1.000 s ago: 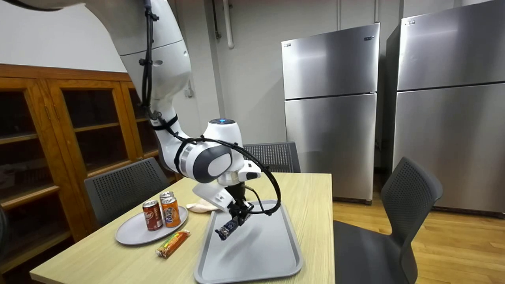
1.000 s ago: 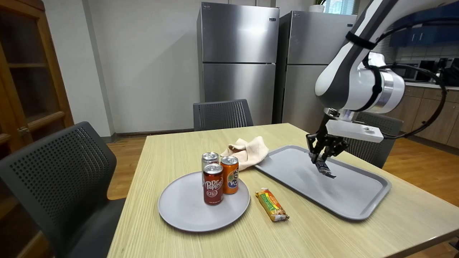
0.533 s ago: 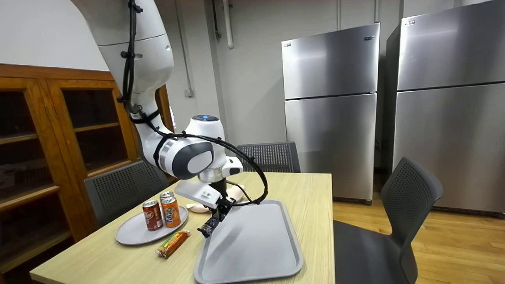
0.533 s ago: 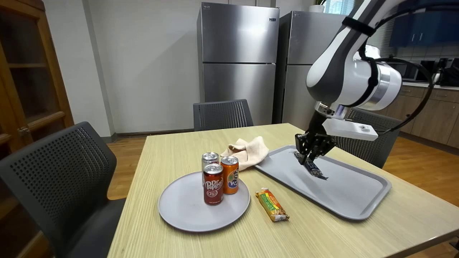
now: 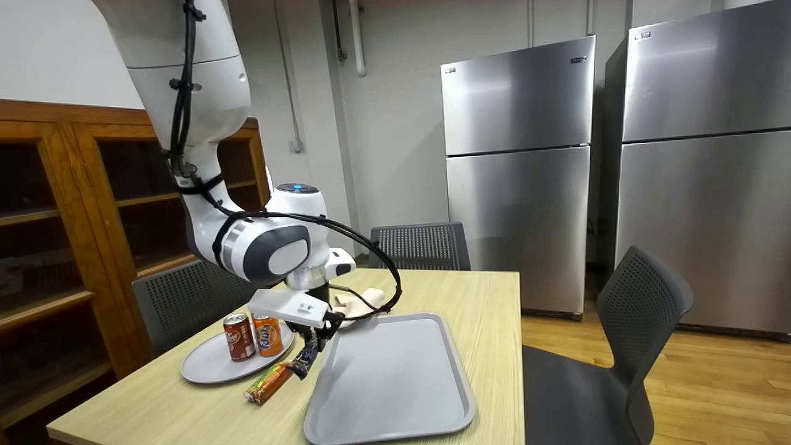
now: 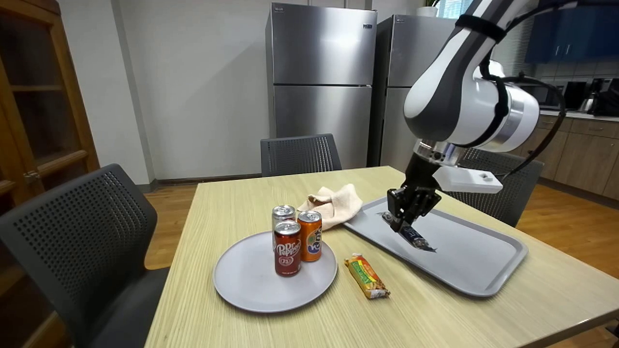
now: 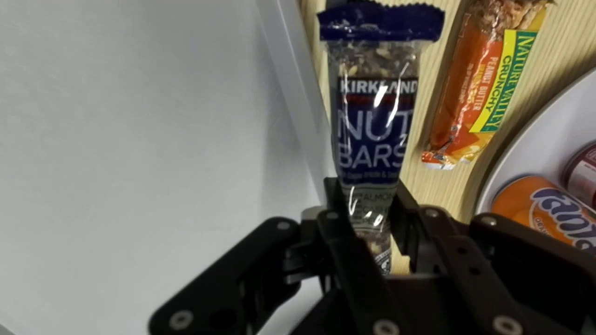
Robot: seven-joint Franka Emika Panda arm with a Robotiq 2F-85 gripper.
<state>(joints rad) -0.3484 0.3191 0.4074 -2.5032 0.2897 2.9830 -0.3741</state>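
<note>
My gripper (image 7: 368, 195) is shut on a dark blue Kirkland nut bar (image 7: 372, 116) in a clear wrapper. It grips the bar near one end, and the rest sticks out past the fingertips. The nut bar shows in both exterior views (image 5: 304, 360) (image 6: 413, 237), held in the air near the edge of the grey tray (image 6: 464, 251). The gripper also shows there (image 5: 318, 339) (image 6: 400, 224). An orange and green granola bar (image 7: 482, 88) lies on the table between the tray and the round plate (image 6: 256, 285). It is also in both exterior views (image 5: 267, 384) (image 6: 366, 276).
A Dr Pepper can (image 6: 287, 249), a Fanta can (image 6: 310, 237) and a silver-topped can (image 6: 283, 215) stand upright on the plate. A crumpled pale cloth (image 6: 333, 203) lies by the tray's far corner. Several chairs (image 5: 587, 346) surround the table (image 6: 435, 314).
The gripper has moved with the nut bar from over the tray toward the tray's edge and the granola bar, leftward in both exterior views. The objects on the table have not moved.
</note>
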